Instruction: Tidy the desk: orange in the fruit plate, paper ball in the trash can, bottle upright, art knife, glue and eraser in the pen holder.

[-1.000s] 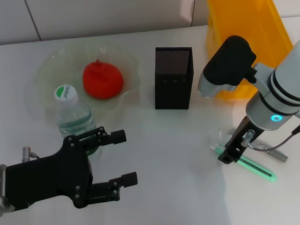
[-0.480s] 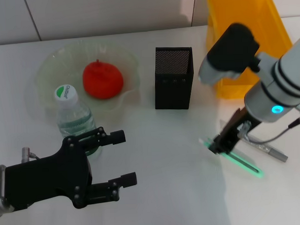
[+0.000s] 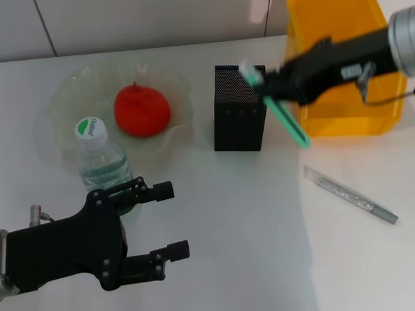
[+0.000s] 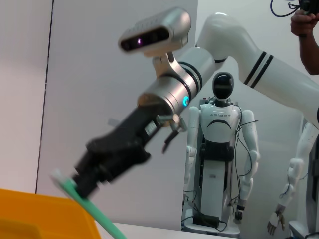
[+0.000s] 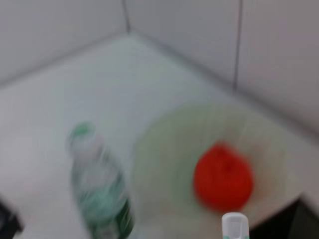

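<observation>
Right claw [image 3: 277, 90]: clamped on your green art knife [image 3: 279, 112], just beside the pen holder [image 3: 240, 108] rim, at its 3 o'clock.
Knife axis: tilted, upper tip over the rim.
Left claw [image 3: 165, 222]: wide, idle.

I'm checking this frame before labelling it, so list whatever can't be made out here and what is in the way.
- Pen holder contents: head view, its dark mesh walls hide the inside.
- Trash can bottom: head view, the right arm crosses it, so any paper ball is unconfirmed.
- Right hand fingers on the green art knife: motion-blurred in head and left wrist views.
- Bottle: right wrist view, blurred, label unreadable.
- Left hand: low in head view, arm cut by the edge.
</observation>
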`<move>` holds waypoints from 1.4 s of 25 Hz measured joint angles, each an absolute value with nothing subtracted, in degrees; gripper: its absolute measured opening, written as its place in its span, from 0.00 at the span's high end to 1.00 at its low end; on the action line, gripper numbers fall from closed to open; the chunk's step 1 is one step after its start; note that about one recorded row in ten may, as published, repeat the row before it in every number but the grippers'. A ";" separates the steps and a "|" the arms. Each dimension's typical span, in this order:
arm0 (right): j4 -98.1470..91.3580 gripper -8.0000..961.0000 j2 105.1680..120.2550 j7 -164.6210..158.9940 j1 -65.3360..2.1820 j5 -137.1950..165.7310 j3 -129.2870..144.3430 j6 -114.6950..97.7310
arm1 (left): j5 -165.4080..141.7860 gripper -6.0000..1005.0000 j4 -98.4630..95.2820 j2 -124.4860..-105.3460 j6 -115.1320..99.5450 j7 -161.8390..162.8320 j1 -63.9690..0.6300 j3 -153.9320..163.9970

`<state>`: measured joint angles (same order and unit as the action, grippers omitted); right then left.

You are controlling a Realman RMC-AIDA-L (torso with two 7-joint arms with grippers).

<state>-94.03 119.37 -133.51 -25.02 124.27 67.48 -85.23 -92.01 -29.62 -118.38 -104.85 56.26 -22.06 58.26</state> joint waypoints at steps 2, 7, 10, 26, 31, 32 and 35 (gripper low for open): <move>-94.07 0.83 119.35 -129.21 -23.31 120.12 67.19 -79.51 | -92.02 0.20 -29.62 -118.39 -104.85 56.12 -22.07 58.27; -88.31 0.83 119.39 -116.37 -21.38 108.89 67.67 -66.31 | -92.01 0.20 -29.62 -118.47 -104.85 55.99 -22.44 58.27; -81.22 0.83 119.46 -107.16 -22.01 100.15 67.86 -62.33 | -92.02 0.20 -29.62 -118.50 -104.85 55.96 -22.53 58.27; -45.03 0.83 119.17 -65.49 -22.48 63.90 63.98 -69.83 | -91.97 0.20 -29.62 -118.47 -104.90 55.98 -21.98 58.24; -38.93 0.83 119.31 -62.15 -23.67 63.36 62.49 -70.77 | -91.96 0.20 -29.62 -118.47 -105.02 55.89 -21.97 58.25; -38.93 0.83 119.31 -62.15 -23.67 63.36 62.49 -70.77 | -91.97 0.20 -29.62 -118.51 -105.02 55.81 -21.97 58.26; -35.92 0.83 119.26 -60.43 -25.12 63.31 62.38 -70.58 | -91.98 0.20 -29.60 -118.54 -105.03 55.54 -21.97 58.26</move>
<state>-35.92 119.26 -60.43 -25.12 63.31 62.38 -70.58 -91.98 -29.60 -118.54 -105.03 55.54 -21.97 58.26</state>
